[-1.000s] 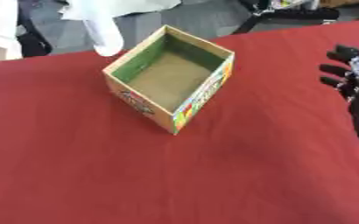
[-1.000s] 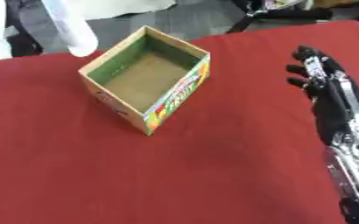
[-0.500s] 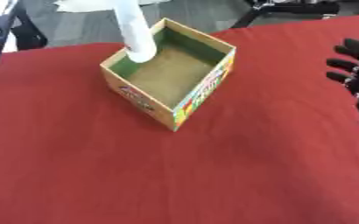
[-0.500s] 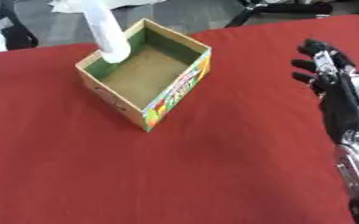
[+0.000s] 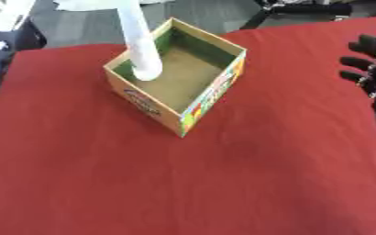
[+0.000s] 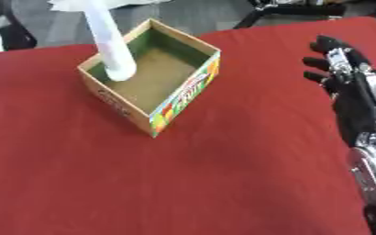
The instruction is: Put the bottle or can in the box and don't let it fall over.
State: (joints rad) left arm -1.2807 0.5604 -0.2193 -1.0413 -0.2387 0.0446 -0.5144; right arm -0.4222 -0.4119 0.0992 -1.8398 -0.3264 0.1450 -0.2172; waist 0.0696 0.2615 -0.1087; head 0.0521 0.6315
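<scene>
Open box (image 5: 178, 81), white bottle visible
Right hand (image 6: 341, 73): fingers spread, holding nothing, idle well right of the box; a white bottle (image 5: 139, 43) reaches inside.

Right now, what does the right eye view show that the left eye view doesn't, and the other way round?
Only the right eye view shows the right hand whole, open, with its black forearm and silver joints running to the lower right corner. Only the left eye view shows a dark object at the far left edge; there the hand is cut off by the right edge. Both show the open cardboard box on the red table, with a white bottle reaching down into it from the far side. The bottle shows in both.
</scene>
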